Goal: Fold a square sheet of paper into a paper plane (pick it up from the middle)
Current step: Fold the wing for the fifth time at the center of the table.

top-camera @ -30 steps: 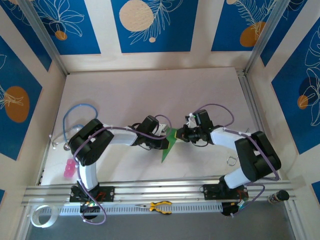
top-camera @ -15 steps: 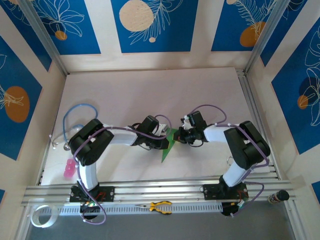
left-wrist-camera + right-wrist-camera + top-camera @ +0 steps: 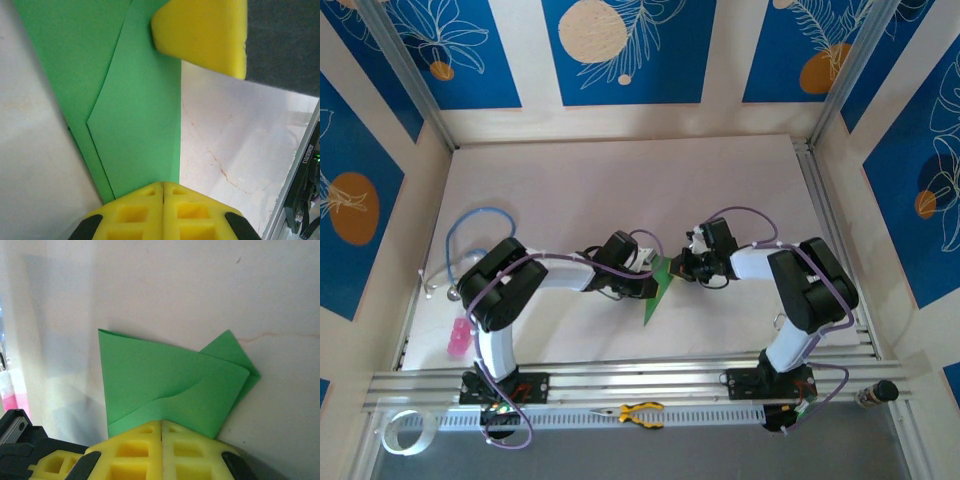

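Green paper (image 3: 657,296), part-folded, lies flat on the bench (image 3: 570,190), touching the left tool (image 3: 163,186). The right tool (image 3: 161,423) is opposite. Both have jaws together, tips on it. Light, floppy, probably slippery: best pinched along the middle crease.

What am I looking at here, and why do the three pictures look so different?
It is a robot: a left arm and a right arm, bolted to the near edge of a table. The wide picture comes from a fixed camera above and behind them. Each close-up comes from a small camera on one wrist, looking past that arm's own yellow fingers. In the middle, a partly folded sheet of green paper lies on the table. The left gripper and the right gripper are both shut, with their tips at the paper. I can't tell whether they pinch it or only press it. Elsewhere lie a pink object, a blue cable and yellow-handled pliers.
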Motion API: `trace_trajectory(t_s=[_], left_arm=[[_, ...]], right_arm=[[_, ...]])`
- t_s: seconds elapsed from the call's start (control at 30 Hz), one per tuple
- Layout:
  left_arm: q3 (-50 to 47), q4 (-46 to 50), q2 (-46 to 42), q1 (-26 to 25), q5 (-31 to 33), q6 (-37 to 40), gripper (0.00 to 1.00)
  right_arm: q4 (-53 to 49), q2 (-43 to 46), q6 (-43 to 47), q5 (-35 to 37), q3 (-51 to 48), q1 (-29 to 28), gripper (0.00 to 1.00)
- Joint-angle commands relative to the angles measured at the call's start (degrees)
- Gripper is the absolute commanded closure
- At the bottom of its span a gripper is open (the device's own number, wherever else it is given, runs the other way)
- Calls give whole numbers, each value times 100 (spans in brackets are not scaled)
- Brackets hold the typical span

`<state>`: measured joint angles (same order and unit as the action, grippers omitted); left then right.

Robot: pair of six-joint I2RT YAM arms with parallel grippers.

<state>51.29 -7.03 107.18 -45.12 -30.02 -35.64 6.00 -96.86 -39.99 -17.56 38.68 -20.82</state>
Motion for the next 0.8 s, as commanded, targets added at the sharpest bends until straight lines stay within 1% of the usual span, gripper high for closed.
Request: trace_trajectory(t_s=[0.0,0.3,0.4,0.47,0.6,0.77], left_arm=[[-360,1132,295,-94,146,42,100],[-391,1099,239,-96,171,30,100],[-396,1115,233,-94,173,32,100],[-391,1123,216,-93,182,34,100],[-391,1107,183,-101,224,23,100],[-360,1058,130,-93,251,-39,100]], right_arm=[[165,-179,-33,754,174,298,100],[431,-272,-275,742,219,707,100],[270,-243,-240,700,345,755,100],[160,-105,-199,680,395,779,100],[-111,444,-133,649,400,751,100],[-248,954,-53,461,173,480,99]])
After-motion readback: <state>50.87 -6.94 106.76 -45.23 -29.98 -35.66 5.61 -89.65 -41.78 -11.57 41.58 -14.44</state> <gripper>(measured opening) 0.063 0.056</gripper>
